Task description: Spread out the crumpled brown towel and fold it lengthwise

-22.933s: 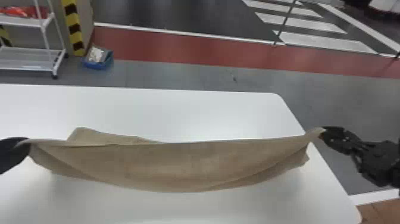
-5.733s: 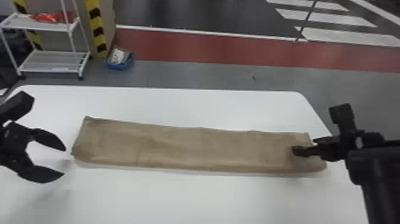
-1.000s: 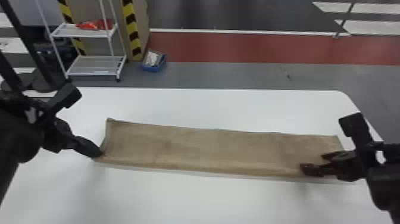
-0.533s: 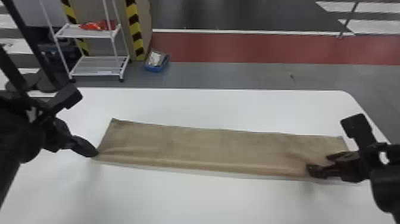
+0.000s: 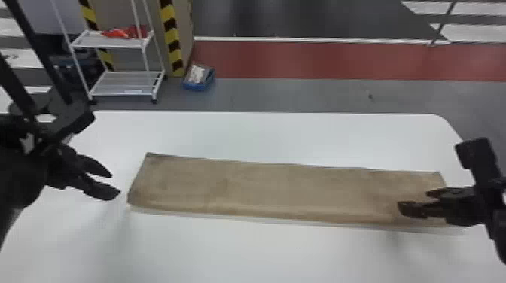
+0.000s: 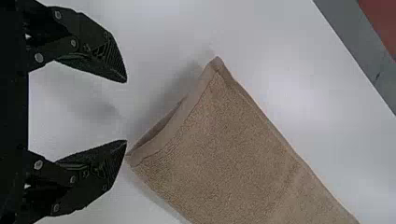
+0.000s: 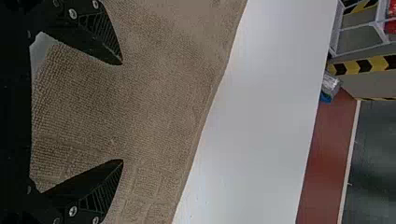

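The brown towel point(image 5: 286, 190) lies flat on the white table as a long narrow strip, folded lengthwise. Just off its left end is my left gripper point(image 5: 116, 184), open and holding nothing. In the left wrist view the left gripper point(image 6: 126, 112) stands apart beside the towel point(image 6: 224, 154), whose layered end edge faces the fingers. Over the towel's right end is my right gripper point(image 5: 414, 201), open. The right wrist view has the right gripper point(image 7: 122, 112) with its fingers spread above the towel point(image 7: 154, 93), nothing between them but the cloth surface below.
The white table point(image 5: 263, 252) extends around the towel on all sides. Beyond its far edge stand a white wire shelf point(image 5: 126, 82) with red items and a blue bin point(image 5: 198, 78) on the floor.
The left gripper was at the towel's near left corner half a second ago; it has opened and drawn back slightly to the left. The right gripper has shifted slightly to the right. Earlier, the towel hung between both grippers.
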`<state>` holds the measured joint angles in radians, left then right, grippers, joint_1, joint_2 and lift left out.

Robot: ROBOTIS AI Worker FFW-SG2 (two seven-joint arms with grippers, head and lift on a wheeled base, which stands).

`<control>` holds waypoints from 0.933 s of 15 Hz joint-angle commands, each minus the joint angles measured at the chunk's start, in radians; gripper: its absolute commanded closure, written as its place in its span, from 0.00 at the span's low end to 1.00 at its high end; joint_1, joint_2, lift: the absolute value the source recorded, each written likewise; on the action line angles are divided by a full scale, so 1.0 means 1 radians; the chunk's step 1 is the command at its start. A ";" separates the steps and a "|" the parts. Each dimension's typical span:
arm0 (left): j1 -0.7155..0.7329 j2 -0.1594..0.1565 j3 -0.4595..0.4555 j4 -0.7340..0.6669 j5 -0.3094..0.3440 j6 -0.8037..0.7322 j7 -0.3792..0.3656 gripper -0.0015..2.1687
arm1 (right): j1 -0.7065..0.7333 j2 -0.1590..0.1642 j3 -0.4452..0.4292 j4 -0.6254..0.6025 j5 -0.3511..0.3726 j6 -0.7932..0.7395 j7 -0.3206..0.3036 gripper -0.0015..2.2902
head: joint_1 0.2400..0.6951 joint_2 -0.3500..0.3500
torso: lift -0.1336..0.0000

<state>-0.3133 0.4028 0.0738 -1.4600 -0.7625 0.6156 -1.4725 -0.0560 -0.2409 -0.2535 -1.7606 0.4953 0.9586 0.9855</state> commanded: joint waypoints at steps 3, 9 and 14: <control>0.025 -0.006 0.073 -0.048 0.034 -0.003 0.037 0.01 | -0.016 -0.009 -0.072 -0.026 -0.047 0.029 0.002 0.06 | 1.00 0.48 | 0.07; 0.040 -0.036 0.103 -0.053 0.055 0.007 0.078 0.01 | -0.031 -0.052 -0.153 -0.020 -0.123 0.114 0.012 0.05 | 1.00 0.43 | 0.07; 0.085 -0.058 0.129 -0.100 0.055 0.028 0.083 0.01 | -0.016 -0.067 -0.168 -0.020 -0.156 0.176 0.016 0.05 | 1.00 0.39 | 0.07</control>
<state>-0.2415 0.3503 0.1964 -1.5459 -0.7072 0.6307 -1.3900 -0.0766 -0.3046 -0.4198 -1.7809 0.3469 1.1225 1.0017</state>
